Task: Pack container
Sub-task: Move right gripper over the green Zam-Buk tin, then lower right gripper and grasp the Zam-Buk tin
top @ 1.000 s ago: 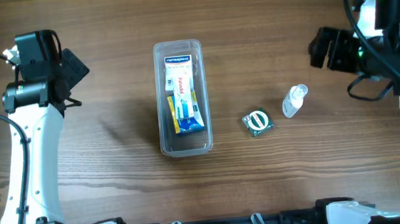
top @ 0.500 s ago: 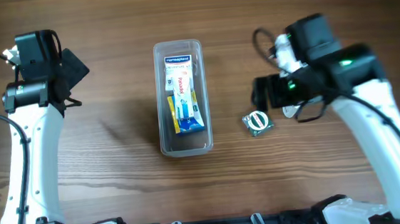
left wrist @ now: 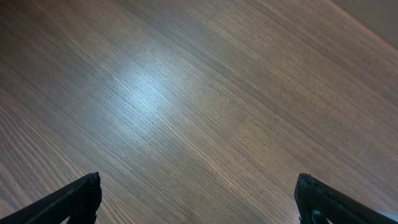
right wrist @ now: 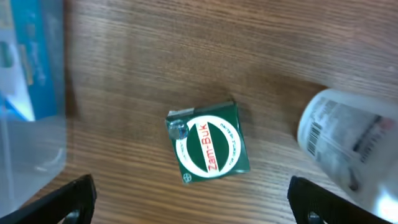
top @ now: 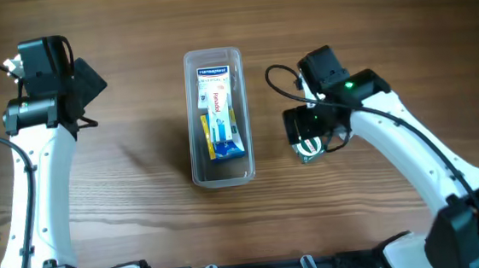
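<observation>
The right end effector, wide open and holding nothing, hangs just above the small green box, and the long clear tub lies close by on its left, its long side pointing away from the robot.

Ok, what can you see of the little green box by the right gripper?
The green box is small and square, with a round white label reading Zam-Buk in red. It lies flat, slightly turned, on the wooden table, touching nothing else, between the clear tub and a white bottle, under the open right gripper.
</observation>
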### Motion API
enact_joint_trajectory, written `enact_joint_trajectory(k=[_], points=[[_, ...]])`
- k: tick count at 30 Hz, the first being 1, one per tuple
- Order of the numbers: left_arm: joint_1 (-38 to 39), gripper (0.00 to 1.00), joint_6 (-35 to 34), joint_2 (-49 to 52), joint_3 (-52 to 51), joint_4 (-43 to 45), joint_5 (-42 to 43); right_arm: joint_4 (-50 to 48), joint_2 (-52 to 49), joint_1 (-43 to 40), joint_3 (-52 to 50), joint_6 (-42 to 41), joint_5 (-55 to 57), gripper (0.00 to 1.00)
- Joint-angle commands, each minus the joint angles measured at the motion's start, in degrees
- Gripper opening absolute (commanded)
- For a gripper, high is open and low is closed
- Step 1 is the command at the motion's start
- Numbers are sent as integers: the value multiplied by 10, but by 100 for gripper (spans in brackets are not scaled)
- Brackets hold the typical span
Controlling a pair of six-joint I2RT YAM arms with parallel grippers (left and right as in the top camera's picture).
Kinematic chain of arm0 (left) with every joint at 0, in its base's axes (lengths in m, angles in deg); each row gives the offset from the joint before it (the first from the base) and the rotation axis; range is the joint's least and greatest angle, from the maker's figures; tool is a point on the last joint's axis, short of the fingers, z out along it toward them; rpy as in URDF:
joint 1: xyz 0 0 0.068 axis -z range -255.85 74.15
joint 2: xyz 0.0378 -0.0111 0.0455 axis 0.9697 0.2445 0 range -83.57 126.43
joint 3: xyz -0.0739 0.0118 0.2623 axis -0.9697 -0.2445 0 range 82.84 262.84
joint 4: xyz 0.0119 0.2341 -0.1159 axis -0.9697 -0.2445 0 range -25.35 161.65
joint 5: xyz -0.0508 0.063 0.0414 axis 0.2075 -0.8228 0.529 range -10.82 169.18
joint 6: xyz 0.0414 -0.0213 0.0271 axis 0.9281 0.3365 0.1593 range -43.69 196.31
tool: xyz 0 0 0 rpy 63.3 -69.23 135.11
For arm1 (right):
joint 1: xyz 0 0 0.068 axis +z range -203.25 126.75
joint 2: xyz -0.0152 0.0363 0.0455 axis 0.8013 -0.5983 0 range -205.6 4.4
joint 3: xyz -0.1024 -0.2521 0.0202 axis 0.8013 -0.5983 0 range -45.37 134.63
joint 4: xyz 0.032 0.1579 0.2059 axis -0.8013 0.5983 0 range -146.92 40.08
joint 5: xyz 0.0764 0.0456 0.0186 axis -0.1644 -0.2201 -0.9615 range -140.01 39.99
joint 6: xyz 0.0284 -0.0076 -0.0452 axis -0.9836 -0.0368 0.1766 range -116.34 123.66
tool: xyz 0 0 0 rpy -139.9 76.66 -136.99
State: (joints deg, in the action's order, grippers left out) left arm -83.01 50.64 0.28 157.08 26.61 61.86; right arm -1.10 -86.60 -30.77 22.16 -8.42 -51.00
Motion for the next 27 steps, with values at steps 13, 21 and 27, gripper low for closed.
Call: enact_joint_trajectory(k=[13,21,27], points=[[-3,100,-1,-5,9,0,-5,-35,-145,2,-9,16,12,100],[-3,100,-1,-5,9,0,-5,-77,-163,2,-33,30,12,100],[-3,100,-1,-5,9,0,-5,-98,-164,2,-56,30,12,100]])
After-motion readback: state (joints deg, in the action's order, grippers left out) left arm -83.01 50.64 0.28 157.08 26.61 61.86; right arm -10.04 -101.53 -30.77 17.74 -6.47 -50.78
